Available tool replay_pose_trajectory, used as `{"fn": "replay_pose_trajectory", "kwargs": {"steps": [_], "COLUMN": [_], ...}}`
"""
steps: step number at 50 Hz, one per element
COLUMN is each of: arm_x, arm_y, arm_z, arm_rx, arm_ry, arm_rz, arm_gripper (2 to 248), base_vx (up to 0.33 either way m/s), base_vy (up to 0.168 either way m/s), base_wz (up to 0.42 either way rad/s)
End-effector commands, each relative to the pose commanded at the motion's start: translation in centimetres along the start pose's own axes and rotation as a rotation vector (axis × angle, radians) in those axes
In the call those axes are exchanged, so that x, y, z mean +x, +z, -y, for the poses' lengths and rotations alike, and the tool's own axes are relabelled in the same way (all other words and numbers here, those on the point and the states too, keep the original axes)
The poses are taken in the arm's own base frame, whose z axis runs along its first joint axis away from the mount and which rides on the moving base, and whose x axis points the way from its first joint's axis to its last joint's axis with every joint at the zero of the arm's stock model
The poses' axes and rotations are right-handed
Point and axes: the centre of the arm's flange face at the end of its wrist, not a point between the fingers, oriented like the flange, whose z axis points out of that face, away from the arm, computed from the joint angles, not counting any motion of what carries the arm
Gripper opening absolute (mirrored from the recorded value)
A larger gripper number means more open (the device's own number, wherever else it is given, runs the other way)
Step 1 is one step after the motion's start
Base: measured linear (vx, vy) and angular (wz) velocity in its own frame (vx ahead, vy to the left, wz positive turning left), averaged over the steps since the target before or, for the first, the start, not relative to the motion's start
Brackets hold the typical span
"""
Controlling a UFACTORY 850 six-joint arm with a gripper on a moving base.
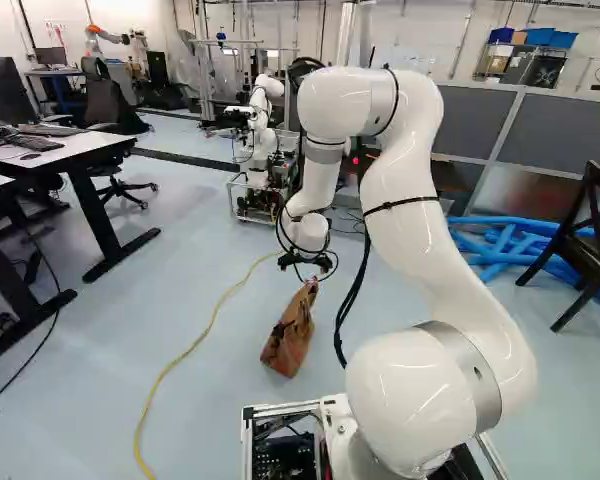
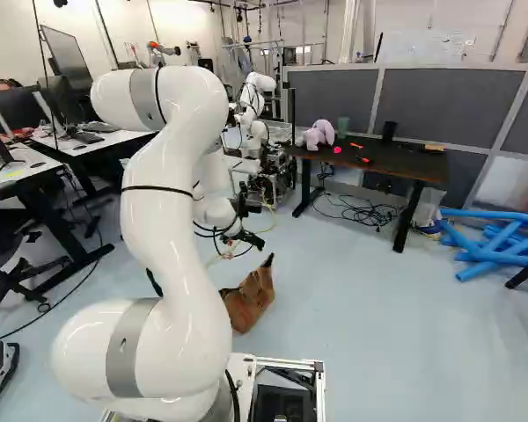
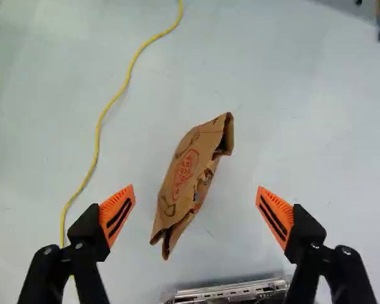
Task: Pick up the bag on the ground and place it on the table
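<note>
The jaws of the black gripper (image 1: 305,262) stand wide open and hold nothing; in the wrist view their orange pads (image 3: 117,215) face each other across a broad gap. They hang above the floor (image 2: 370,325), apart from the brown paper bag (image 3: 189,171). The bag is on the floor, set slantwise, its folded end nearer the fingers and its dark opening farther ahead.

The white arm (image 1: 405,200) rises from the lowest joint at the foot of the left base view, climbs to a high elbow, bends over to the far side, and drops through its forearm to the wrist, with the gripper pointing down. Black cables loop around the wrist.

Red printing, including a round emblem, shows on the bag's upper face.

A yellow cable (image 3: 98,136) runs along the floor to the left of the bag in the left base view. Farther off stands another robot (image 1: 262,110), also white. To the far right, in the right base view, a dark counter (image 2: 405,165) carries a pale plush toy (image 2: 315,134), a green cup (image 2: 342,127) and small bright orange-red items (image 2: 361,159). Blue tubes (image 2: 493,246) lie on the floor to its right.
</note>
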Motion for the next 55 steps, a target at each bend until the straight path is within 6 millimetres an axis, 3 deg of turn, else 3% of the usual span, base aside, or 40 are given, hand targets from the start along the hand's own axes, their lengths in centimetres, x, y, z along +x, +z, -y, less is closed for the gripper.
{"fn": "replay_pose_trajectory", "kwargs": {"steps": [12, 55], "arm_x": [-0.7, -2.5], "arm_y": [1.7, 7.8], "arm_z": [0.0, 0.1], "arm_rx": [-0.015, -0.067], "arm_ry": [0.044, 0.49], "arm_rz": [0.055, 0.128], "arm_gripper": [247, 247], "base_vx": [0.0, 0.0], "base_vy": [0.0, 0.0], "base_wz": [0.0, 0.0]}}
